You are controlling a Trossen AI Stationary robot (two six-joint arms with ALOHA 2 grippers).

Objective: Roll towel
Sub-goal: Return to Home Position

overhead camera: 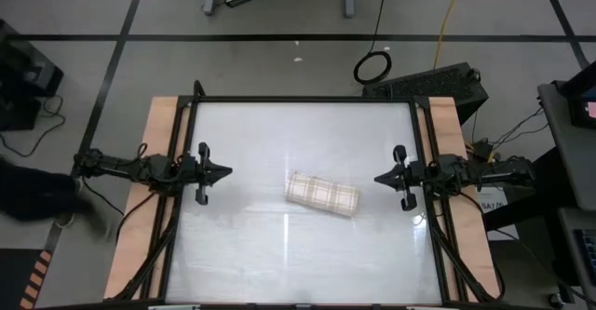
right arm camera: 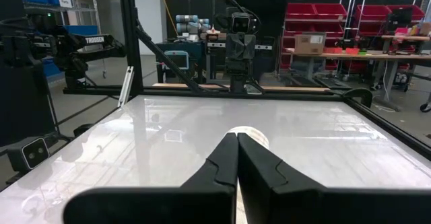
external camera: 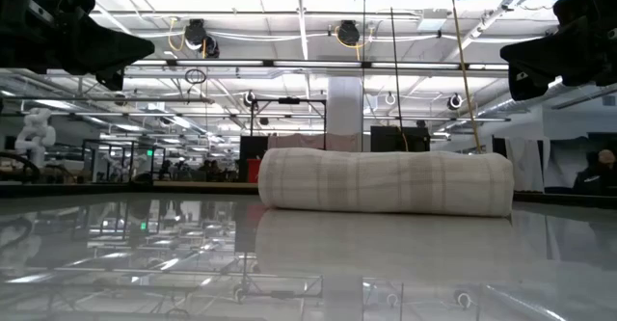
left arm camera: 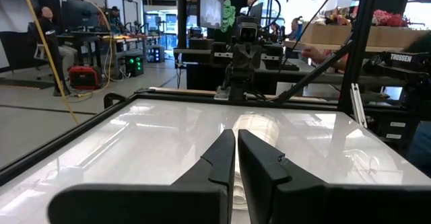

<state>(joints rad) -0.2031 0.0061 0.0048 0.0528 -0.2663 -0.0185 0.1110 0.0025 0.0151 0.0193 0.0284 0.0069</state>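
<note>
Towel (overhead camera: 321, 195) lay rolled on the glossy white table (overhead camera: 279, 133), and I took every other position from it. The left gripper (overhead camera: 223, 172) hung well apart from one end of the roll. The right gripper (overhead camera: 379, 178) hung near the other end, not touching it. Both pincers were closed, tips together or nearly so, with nothing between them.

My main worry was that nothing pinned the roll. Thin cloth like that could relax, and I judged the outer flap might creep loose and let the cylinder slacken. The other risk sat on the right side. That gripper's tip was close to the roll's end, so a low or inward swing as the arm drew off could clip the cloth and skew the roll or pull it open. The left arm had far more room.

As for looks, the towel was a compact cylinder, cream-white with tan plaid lines wrapping round it. It was fairly even in thickness along its length and lay slightly askew to the line between the two grippers. From the level camera its ends looked tidy, with no tail that I could make out.
</note>
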